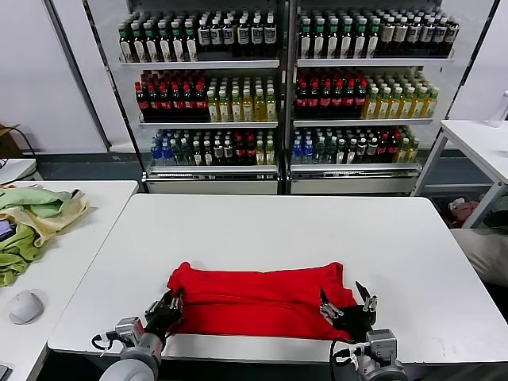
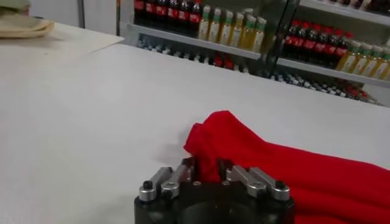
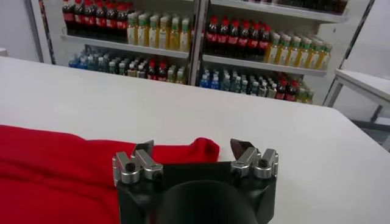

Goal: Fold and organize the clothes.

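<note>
Centrally, near the front edge of the white table, lies the red T-shirt, folded into a wide band that runs from side to side. Its long front edge sits just inside the table's near rim, and its far edge bulges slightly upward at both ends. No print or label shows on the upturned side.

At the shirt's left end, the left gripper is at the bunched corner; in the left wrist view the fingers are pinched close on a ridge of red cloth that rises between them. At the right end, the right gripper sits over the cloth's corner with its fingers spread wide; in the right wrist view the red fabric lies flat beneath and between them, gripped by neither.

Beyond the shirt, the tabletop stretches bare and white to its far edge and out to both sides. To the left stands a second table, right up against the main one, carrying a heap of pale green and yellow cloths and a small grey rounded object. Behind the main table stand shelves of bottles. Another white table shows at the far right.
</note>
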Robot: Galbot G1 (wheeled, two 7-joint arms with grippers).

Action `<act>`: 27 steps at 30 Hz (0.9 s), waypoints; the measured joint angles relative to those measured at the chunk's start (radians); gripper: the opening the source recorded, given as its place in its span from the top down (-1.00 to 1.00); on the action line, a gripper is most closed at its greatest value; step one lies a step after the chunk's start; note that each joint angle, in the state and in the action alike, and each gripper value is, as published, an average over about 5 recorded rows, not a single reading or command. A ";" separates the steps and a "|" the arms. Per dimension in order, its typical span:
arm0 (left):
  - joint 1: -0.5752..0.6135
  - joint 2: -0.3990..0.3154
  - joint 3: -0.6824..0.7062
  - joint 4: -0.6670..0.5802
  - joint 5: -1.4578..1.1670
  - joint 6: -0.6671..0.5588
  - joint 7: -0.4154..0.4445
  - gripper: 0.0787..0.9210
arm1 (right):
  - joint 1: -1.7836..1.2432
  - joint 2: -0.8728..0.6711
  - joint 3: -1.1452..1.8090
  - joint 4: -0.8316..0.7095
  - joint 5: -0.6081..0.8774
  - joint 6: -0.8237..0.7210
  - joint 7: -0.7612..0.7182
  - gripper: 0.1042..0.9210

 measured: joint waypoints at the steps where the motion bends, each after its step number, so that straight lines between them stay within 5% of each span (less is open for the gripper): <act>1: -0.001 -0.001 0.001 0.000 0.003 0.000 0.000 0.68 | 0.000 0.001 0.000 -0.001 -0.001 0.000 0.000 -0.76; 6: -0.007 -0.009 0.001 -0.006 0.032 0.010 -0.007 0.91 | -0.002 0.000 -0.002 -0.003 -0.005 0.001 -0.001 -0.76; 27: 0.033 0.110 -0.316 -0.141 0.268 0.142 -0.046 0.92 | 0.020 -0.010 0.000 0.018 -0.006 -0.006 -0.005 -0.76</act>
